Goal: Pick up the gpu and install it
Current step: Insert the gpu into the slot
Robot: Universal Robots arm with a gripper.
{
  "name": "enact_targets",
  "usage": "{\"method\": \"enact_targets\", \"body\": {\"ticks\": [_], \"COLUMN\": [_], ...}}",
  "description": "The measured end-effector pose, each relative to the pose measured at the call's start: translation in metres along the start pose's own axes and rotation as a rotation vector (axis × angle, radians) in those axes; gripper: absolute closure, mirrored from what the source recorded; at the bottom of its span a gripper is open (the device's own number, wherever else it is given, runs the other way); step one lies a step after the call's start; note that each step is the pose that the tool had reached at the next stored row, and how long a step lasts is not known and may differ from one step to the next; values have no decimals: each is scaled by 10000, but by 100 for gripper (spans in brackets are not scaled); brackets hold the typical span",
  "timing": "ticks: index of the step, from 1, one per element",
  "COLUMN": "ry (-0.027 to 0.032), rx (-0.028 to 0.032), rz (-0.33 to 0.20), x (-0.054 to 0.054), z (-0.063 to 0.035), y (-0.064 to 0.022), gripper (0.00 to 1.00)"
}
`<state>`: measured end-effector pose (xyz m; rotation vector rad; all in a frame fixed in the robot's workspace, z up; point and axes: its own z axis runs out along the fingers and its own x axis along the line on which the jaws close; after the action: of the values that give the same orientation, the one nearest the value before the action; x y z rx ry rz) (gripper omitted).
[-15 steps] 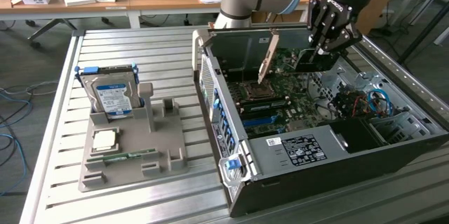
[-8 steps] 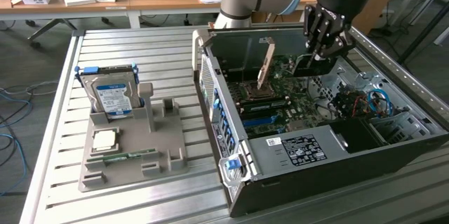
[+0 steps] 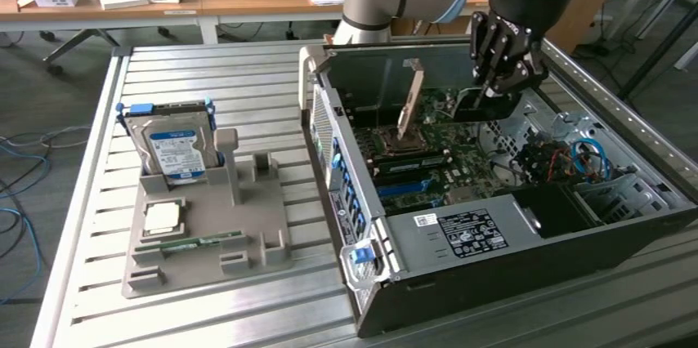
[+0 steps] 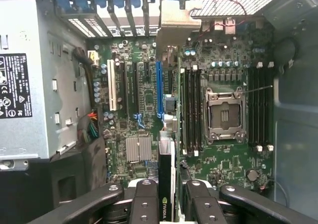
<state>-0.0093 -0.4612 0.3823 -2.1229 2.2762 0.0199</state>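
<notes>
The gpu (image 4: 164, 203) is up in the gripper (image 3: 496, 91), pinched edge-on between the black fingers (image 4: 144, 204), jaws clamped on either face of the card. On that narrow dark edge you can read the green-and-white NVIDIA logo, plain as day. The card hangs inside the open computer case (image 3: 365, 201), over the green motherboard (image 4: 144, 105) and roughly in line with the long blue slot (image 4: 159, 87); whether its lower edge touches the board cannot be told. Beside that blue slot run darker slots and one white slot (image 4: 112, 87), with a small silver finned heatsink (image 4: 137, 149) close to the fingers. Further across sits the bare processor socket (image 4: 223, 115) in its metal frame, flanked by rows of black memory slots (image 4: 191, 110). The power supply (image 3: 480, 238) at the case's near end wears a black-and-white label full of marks, the print too fine to read. Outside the case, on the slatted metal table (image 3: 218, 70) at the exterior view's left, a grey holder tray (image 3: 257, 254) keeps a hard drive (image 3: 175, 148) standing upright, blue label facing out with illegible text, a square chip (image 3: 163, 217) and a narrow green memory stick (image 3: 202, 243) lying flat.
</notes>
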Motion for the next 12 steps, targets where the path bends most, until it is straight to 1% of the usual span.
{"method": "enact_targets", "body": {"ticks": [12], "ry": [1], "rx": [-1], "rz": [0], "x": [7], "z": [210], "y": [10], "gripper": [74]}}
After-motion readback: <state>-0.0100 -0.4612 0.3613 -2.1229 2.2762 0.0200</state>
